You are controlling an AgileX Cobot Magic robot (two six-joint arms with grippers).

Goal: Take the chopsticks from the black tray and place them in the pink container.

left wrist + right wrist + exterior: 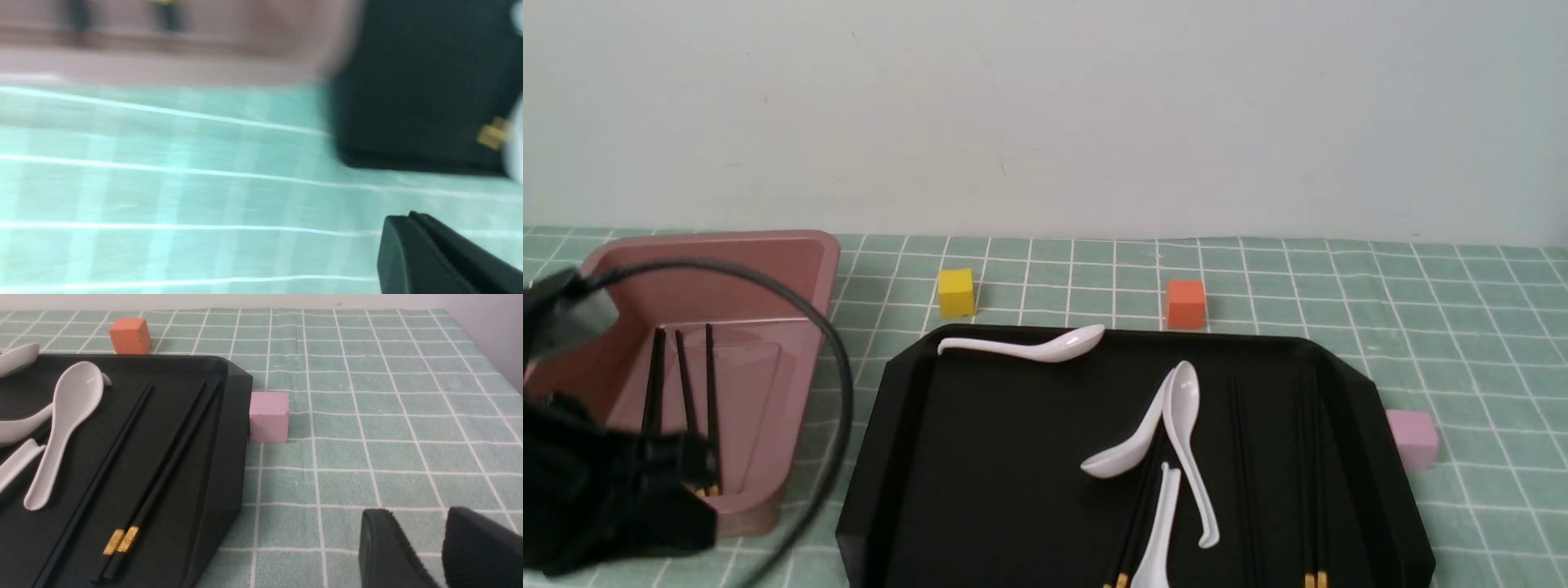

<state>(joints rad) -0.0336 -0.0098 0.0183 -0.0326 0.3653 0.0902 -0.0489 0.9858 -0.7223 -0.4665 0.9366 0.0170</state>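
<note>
The black tray [1013,457] lies mid-table and holds black chopsticks with gold bands: a pair [163,457] near its right rim, a single stick [110,449] beside it, and more under the spoons [1135,523]. The pink container [768,269] stands at the left with four chopsticks [682,392] inside. My left gripper [412,220] is shut with nothing seen in it. It hangs over the cloth near the container's front and the tray's corner, and its view is blurred. My right gripper [416,522] is open and empty over the cloth, to the right of the tray.
Several white soup spoons [1184,408] lie in the tray. A yellow cube [956,291] and an orange cube [1185,304] sit behind it, and a pale-pink cube [1411,437] at its right rim. The left arm's cable [837,367] loops between container and tray.
</note>
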